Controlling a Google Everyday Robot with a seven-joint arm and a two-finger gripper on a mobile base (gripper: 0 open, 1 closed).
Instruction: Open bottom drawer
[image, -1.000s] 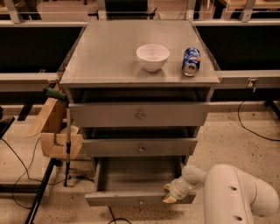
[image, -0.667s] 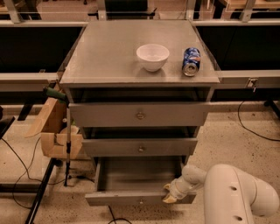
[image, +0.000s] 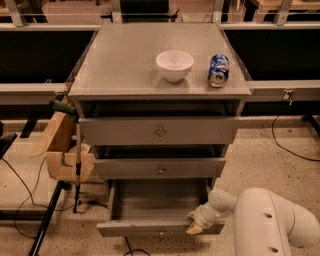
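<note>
Three flat grey metal fronts stack down the cabinet (image: 125, 60). The bottom drawer (image: 145, 227) stands pulled well out at the cabinet's foot, its smooth tray bare. My gripper (image: 195, 223) sits off the cabinet's lower right corner, against the right end of that drawer's front; I cannot tell whether it is clamped on. The front's long axis runs left-right, so I judge any further pull goes straight out from the cabinet.
</note>
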